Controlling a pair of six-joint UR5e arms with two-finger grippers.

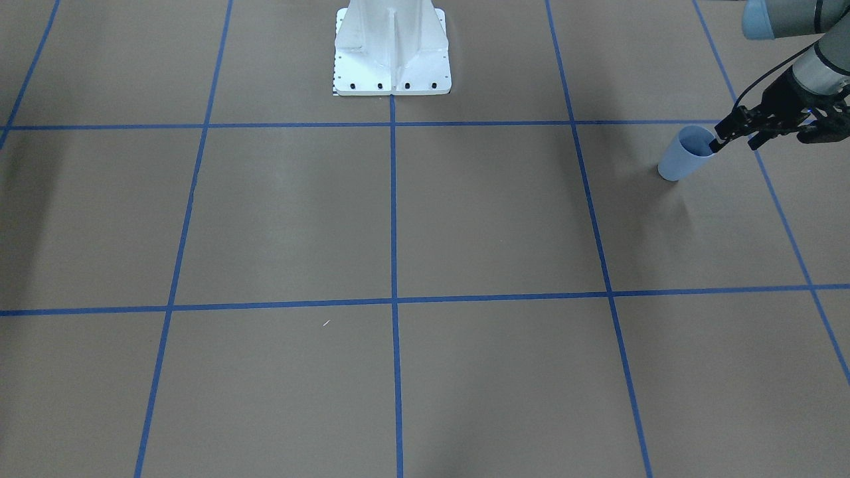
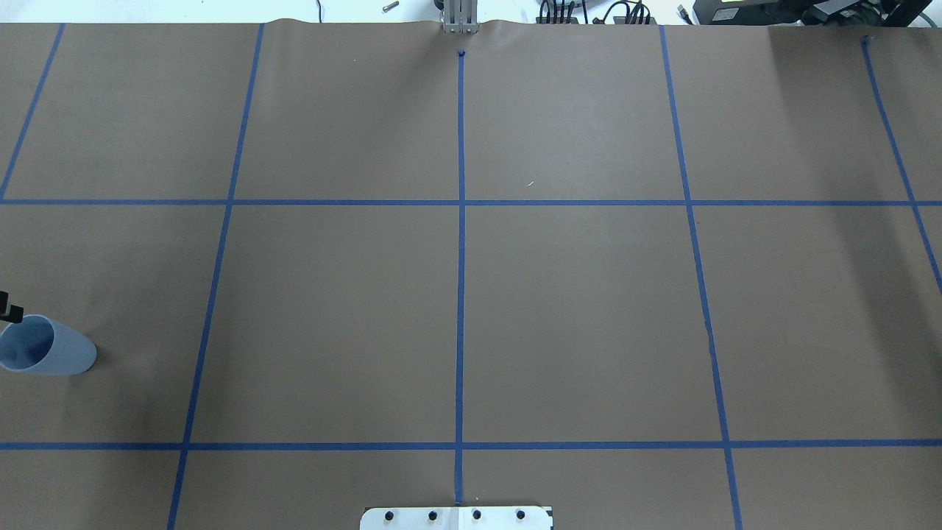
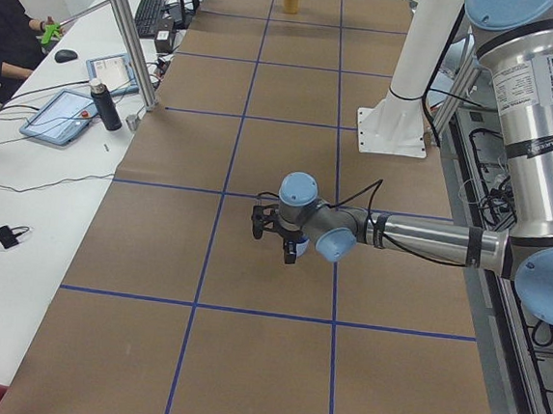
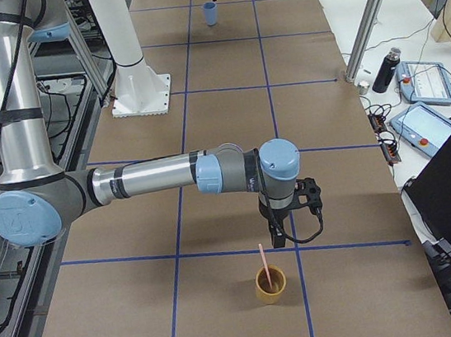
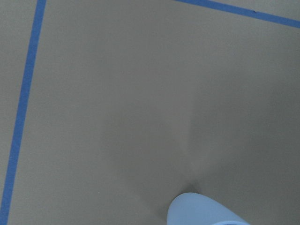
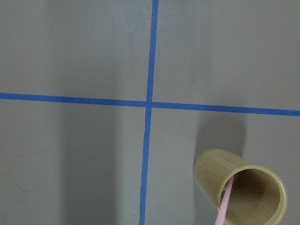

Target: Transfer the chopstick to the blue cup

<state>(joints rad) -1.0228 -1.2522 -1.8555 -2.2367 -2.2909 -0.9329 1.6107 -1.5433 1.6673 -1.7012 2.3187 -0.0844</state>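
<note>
The blue cup [image 1: 684,158] stands upright near the table's end on my left; it also shows in the overhead view [image 2: 45,347], the right side view [image 4: 210,12] and the left wrist view [image 5: 201,212]. My left gripper [image 1: 734,141] hangs just beside and above its rim, fingers apart and empty. One pale pink chopstick [image 4: 264,261] stands in a bamboo cup [image 4: 270,285] at the table's other end, and shows in the right wrist view [image 6: 225,200]. My right gripper [image 4: 276,233] hovers just behind that bamboo cup [image 6: 243,187]; it is open.
The white robot base [image 1: 392,50] stands at the table's middle edge. Blue tape lines [image 1: 393,219] grid the brown table. A side bench with tablets and a bottle [image 3: 101,105] runs along the far edge. An operator [image 3: 7,19] sits there.
</note>
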